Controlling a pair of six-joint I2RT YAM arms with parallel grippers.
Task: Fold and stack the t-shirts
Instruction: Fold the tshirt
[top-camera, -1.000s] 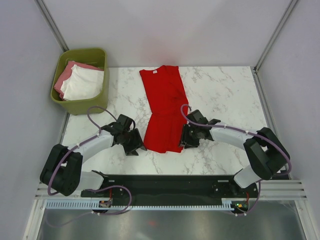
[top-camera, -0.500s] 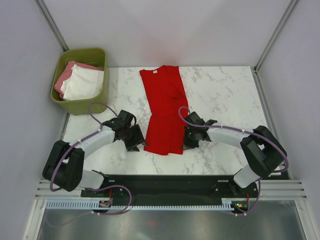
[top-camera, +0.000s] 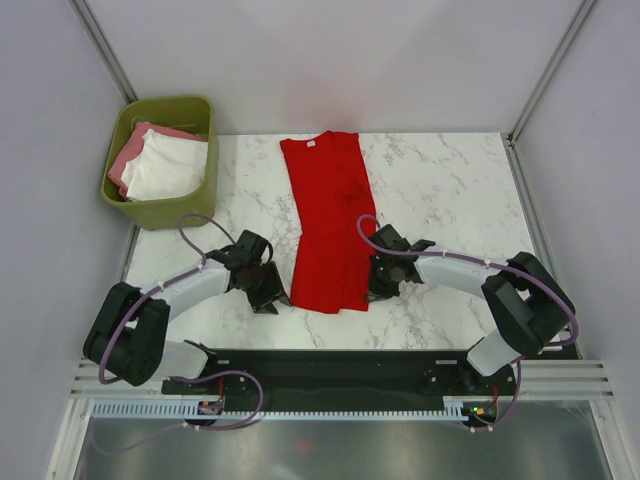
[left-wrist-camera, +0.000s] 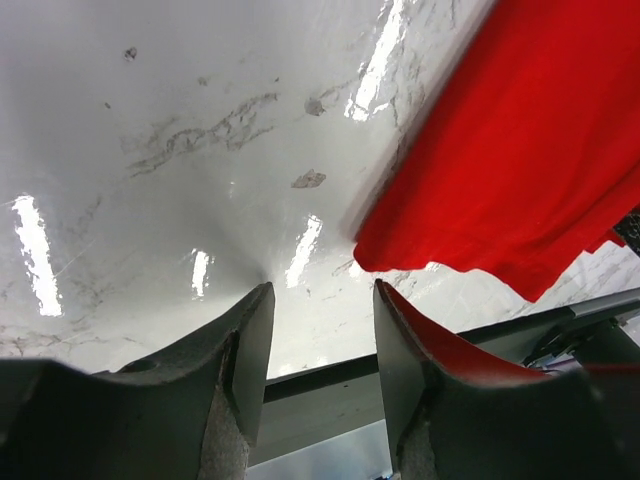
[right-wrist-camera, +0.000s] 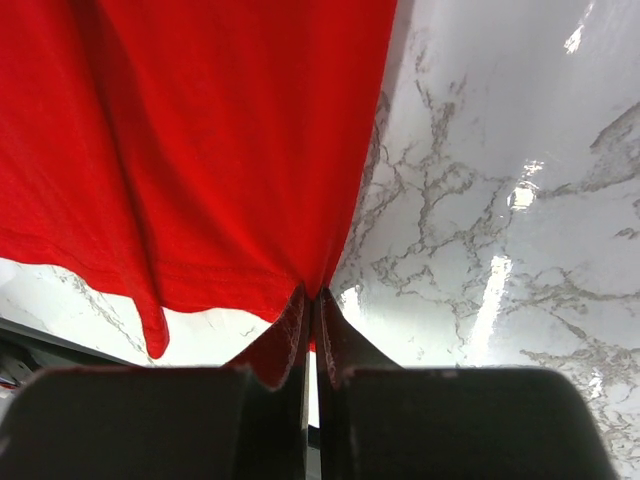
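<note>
At the far left, the olive bin (top-camera: 130, 205) holds the white t-shirt (top-camera: 165, 170) and the pink t-shirt (top-camera: 127, 157). The left gripper (left-wrist-camera: 320, 296) sits low over the tabletop (top-camera: 240, 180), jaws spread and empty, just beside the near left corner of the red t-shirt (top-camera: 328, 215), which lies lengthwise mid-table. The right gripper (right-wrist-camera: 312, 298), its arm bent inward, pinches the shirt's near right hem. Bare marble lies open to the right.

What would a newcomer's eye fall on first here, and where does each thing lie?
The red t-shirt stretched lengthwise down the middle of the marble table stands out. The right gripper pinches its near right corner, while the left gripper stands open beside the near left corner. An olive-green bin at the far left holds a white tee and a pink tee.
</note>
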